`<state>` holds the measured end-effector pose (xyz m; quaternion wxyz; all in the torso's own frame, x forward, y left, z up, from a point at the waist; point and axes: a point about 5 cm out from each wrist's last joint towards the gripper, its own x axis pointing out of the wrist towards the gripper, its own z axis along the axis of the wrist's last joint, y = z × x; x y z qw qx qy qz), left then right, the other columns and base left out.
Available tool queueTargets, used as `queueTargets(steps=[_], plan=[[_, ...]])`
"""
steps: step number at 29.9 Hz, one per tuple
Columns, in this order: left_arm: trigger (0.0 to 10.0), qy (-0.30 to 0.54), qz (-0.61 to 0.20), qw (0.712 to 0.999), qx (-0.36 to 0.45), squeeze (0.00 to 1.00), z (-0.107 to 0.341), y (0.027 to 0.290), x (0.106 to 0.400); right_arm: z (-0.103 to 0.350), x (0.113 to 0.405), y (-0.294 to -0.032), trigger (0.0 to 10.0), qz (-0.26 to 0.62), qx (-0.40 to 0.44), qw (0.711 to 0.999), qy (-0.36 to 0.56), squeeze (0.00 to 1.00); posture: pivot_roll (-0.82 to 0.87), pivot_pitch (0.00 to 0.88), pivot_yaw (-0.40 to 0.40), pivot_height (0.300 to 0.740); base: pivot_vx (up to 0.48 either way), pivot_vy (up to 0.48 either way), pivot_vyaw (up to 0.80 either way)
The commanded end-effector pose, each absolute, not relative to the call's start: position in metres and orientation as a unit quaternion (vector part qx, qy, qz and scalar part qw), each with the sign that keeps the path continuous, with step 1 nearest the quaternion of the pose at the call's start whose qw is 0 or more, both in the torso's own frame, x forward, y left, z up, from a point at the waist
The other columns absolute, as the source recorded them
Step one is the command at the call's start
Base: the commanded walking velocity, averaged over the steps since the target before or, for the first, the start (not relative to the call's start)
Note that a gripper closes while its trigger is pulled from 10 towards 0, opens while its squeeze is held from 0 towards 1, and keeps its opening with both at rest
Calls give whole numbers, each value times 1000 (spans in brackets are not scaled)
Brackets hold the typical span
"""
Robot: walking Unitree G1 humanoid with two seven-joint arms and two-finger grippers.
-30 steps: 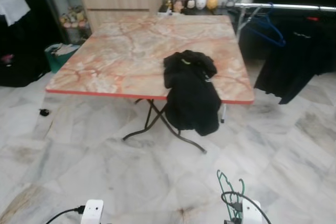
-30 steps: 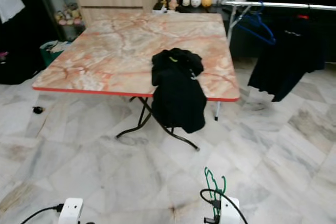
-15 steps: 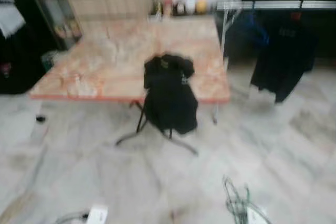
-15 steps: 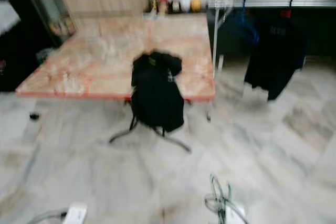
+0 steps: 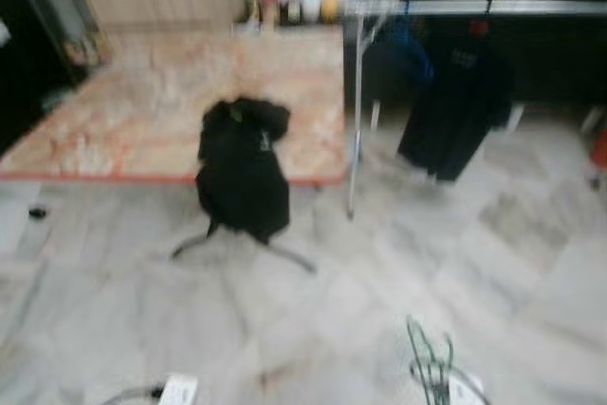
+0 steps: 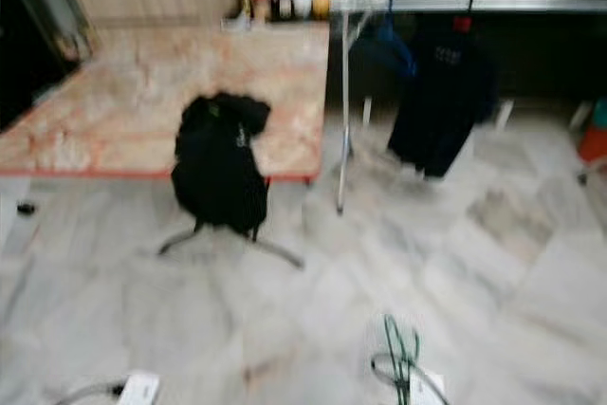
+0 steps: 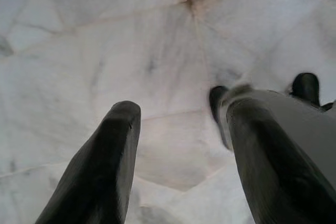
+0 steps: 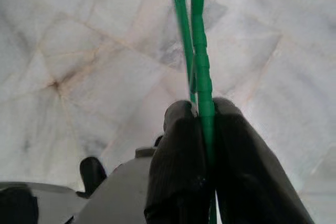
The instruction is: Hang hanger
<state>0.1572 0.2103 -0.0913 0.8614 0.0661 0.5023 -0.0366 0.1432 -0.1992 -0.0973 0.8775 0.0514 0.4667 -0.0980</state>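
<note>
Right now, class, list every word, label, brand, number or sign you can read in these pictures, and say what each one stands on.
No text can be read.
Hanging black shirt: pale chest marking, too blurred to read.
Black garment draped over the table edge: small pale tag, too blurred to read.
Jars behind the table: any labels too blurred.
Green hanger in the right gripper: no marking visible.

Long black fingers [image 7: 100, 171], white wrist housings [image 5: 178, 389], black cables.
</note>
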Motion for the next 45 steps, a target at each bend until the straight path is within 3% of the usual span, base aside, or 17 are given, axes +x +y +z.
queueTargets(steps=[1,21,32,45], plan=[[10000,512,-37,855,80,0,-92,218,152,-97,145,-192,10000,-89,56,879,465,0,-41,0,67,740,0,-394,0],[10000,502,-12,861,80,0,-83,234,166,-96,152,-187,10000,-96,70,881,458,0,-4,0,83,740,0,-371,0],[10000,500,-3,864,56,0,-83,231,167,-94,153,-189,10000,-121,85,885,441,0,-14,0,74,740,0,0,0],[10000,502,-7,863,58,0,-83,230,168,-95,152,-191,10000,-153,100,879,441,0,-16,0,68,740,390,0,-460]])
